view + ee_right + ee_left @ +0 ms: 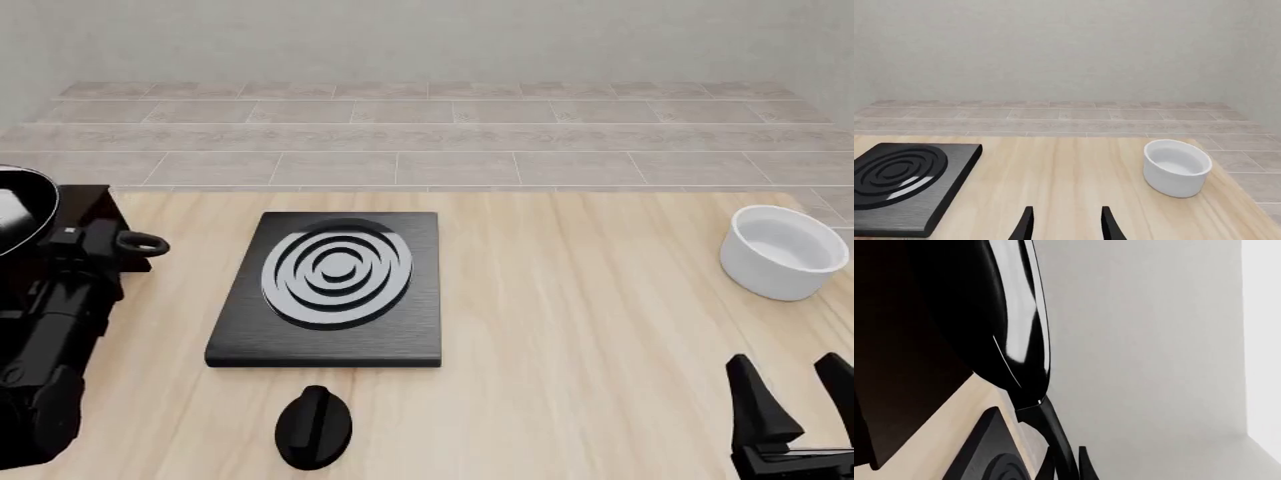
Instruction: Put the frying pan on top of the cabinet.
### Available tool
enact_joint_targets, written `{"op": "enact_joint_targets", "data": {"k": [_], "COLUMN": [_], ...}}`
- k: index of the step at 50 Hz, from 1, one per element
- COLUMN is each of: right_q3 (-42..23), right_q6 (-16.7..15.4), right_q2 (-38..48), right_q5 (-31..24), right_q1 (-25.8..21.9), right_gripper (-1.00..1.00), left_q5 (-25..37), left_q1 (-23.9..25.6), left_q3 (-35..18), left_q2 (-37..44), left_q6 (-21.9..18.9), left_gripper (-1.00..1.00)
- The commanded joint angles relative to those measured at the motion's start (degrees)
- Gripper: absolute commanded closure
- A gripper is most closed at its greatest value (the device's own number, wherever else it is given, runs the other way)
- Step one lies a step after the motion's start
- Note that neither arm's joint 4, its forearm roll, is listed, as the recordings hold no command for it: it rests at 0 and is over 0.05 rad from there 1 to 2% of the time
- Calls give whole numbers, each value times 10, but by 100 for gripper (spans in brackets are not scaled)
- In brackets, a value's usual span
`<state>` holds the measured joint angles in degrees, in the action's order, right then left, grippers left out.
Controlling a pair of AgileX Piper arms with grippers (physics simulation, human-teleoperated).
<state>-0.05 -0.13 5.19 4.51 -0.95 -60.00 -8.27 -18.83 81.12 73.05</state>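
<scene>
Frying pan (20, 222), round, shallow and black with a pale grey inside and a long black handle ending in a loop, sits at the far nine o'clock edge of the front view, half cut off by the frame. Its loop pokes out toward three o'clock, just short of the flat black square stove plate with grey rings (334, 290). The left gripper (1066, 466) has its fingers closed on the handle, as the left wrist view shows, with the pan's glossy underside filling the frame ahead of it. The large dark brown-black wooden cabinet (94, 205) stands directly behind and under the pan; only a corner of it shows. Whether the pan rests on the cabinet top or hangs just above it cannot be told from these views. By all appearances the carry is nearly complete, with setting down, releasing and pulling the arm back left to do. The right gripper (1066, 222) idles at five o'clock, fingers apart and empty, pointing past a white round ceramic bowl (783, 252) at three o'clock. A small black round knob (314, 427) lies on the pale wooden table (587, 340) at six o'clock.
</scene>
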Motion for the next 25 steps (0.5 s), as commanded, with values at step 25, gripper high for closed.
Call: {"op": "enact_joint_targets", "data": {"k": [25], "right_q3": [0], "right_q6": [-3], "right_q2": [1], "right_q5": [-1], "right_q1": [-2], "right_gripper": [-100], "left_q5": [-60], "left_q1": [-12], "left_q3": [9], "left_q2": [44], "left_q6": [-1], "left_gripper": [100]}}
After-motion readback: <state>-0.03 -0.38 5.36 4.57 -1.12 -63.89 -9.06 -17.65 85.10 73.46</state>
